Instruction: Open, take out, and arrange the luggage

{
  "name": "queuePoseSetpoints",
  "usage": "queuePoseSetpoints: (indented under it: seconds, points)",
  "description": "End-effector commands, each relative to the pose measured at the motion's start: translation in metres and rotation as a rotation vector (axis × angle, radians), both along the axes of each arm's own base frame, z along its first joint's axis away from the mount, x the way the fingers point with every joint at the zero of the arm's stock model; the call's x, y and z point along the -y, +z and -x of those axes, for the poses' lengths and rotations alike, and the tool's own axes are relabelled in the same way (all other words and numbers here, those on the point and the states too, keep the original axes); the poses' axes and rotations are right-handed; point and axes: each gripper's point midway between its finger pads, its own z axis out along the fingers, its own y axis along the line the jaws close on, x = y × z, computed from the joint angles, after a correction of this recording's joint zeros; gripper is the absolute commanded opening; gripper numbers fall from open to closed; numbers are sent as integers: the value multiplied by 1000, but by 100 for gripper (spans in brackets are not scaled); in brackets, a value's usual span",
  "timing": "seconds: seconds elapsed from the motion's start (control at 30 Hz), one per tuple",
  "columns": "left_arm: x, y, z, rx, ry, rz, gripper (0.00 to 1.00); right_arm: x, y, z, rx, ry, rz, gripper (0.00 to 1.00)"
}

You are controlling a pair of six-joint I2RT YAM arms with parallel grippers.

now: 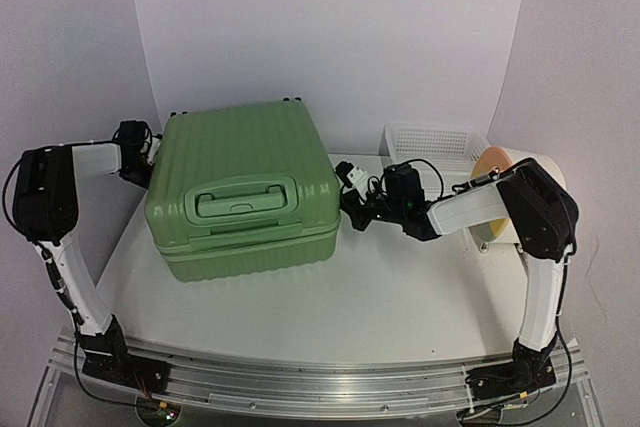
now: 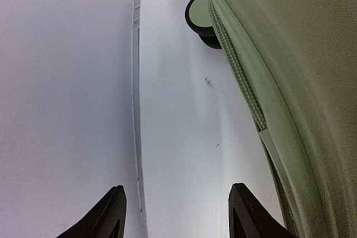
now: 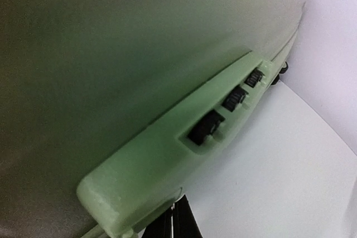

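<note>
White table (image 1: 390, 297), far right corner: white plastic mesh basket (image 1: 436, 140), just to its right a cream cylinder (image 1: 497, 161), orange face turned left. Pale backdrop (image 1: 330, 27) on the far side, aluminium rail (image 1: 330, 385) along the near edge

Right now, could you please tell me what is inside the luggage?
The luggage is shut; only its ribbed shell and handle show. Anything inside is hidden.

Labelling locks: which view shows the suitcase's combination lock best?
Right wrist: the combination lock sits close up, its dark dials clear. Top external shows the luggage whole, lock not visible. Left wrist shows only zipper and a wheel.
</note>
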Motion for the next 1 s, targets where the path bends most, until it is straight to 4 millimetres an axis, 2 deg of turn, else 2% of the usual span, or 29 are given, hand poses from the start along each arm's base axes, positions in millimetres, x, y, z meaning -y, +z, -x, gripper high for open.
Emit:
queuePoseSetpoints:
  seconds: [0.0, 0.07, 0.2, 0.3, 0.37, 0.43, 0.57, 0.7, 0.77, 0.83, 0.9, 0.97]
  points:
    - [169, 15, -34, 63, -451, 139, 58, -25, 116, 41, 205, 4, -201, 0]
    - [199, 17, -45, 67, -509, 156, 58, -25, 113, 54, 174, -24, -209, 0]
    - [248, 23, -64, 92, -607, 186, 58, -38, 108, 87, 138, -65, -219, 0]
    - [266, 31, -74, 115, -647, 213, 58, -58, 106, 109, 104, -73, -255, 0]
    - [270, 34, -81, 117, -660, 222, 58, -76, 108, 123, 105, -64, -267, 0]
    - [269, 48, -88, 140, -669, 218, 60, -92, 107, 135, 104, -75, -277, 0]
    - [245, 84, -104, 196, -655, 225, 64, -119, 113, 148, 94, -100, -329, 0]
    - [181, 125, -129, 267, -559, 179, 70, -135, 111, 143, 64, -129, -367, 0]
    - [149, 147, -133, 304, -524, 138, 73, -139, 112, 137, 55, -156, -386, 0]
    - [128, 160, -127, 311, -526, 69, 76, -148, 116, 134, 72, -150, -392, 0]
    - [125, 171, -109, 299, -580, 5, 78, -156, 111, 132, 85, -136, -375, 0]
    - [131, 179, -84, 285, -646, -5, 80, -160, 107, 129, 104, -133, -356, 0]
